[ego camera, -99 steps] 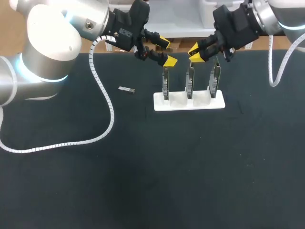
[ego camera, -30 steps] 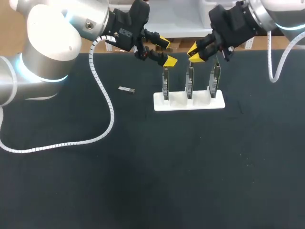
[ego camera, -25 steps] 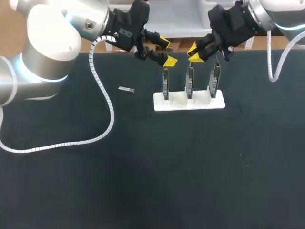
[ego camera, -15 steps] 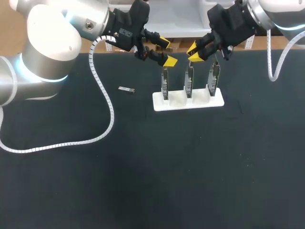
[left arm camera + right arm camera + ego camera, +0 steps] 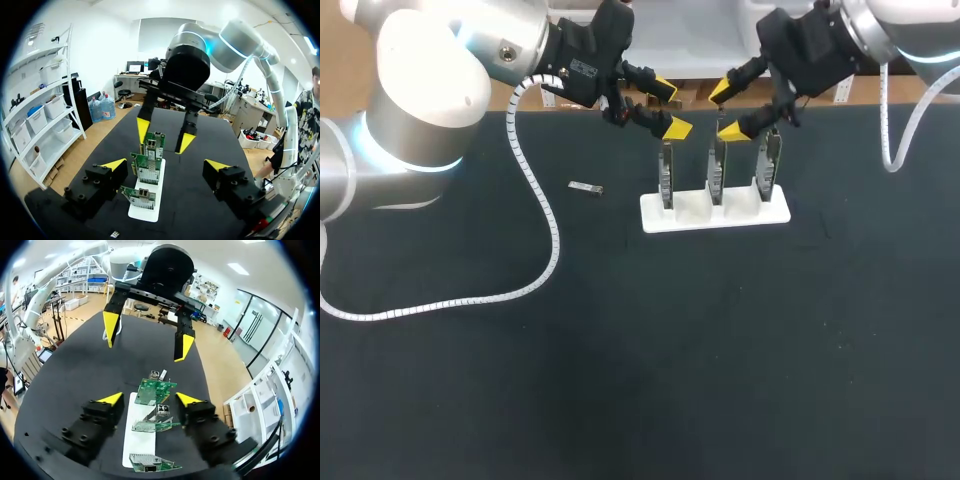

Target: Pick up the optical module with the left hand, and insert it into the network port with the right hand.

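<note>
Optical module (image 5: 586,187) lies on the table (image 5: 620,350), near the card stand (image 5: 692,212); probably light, rigid, best pinched across its long sides. Left gripper (image 5: 671,108) and right gripper (image 5: 724,110) hover open, empty

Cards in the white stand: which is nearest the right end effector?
The middle card: the right end effector hangs open above it; the left card and right card stand aside.
</note>
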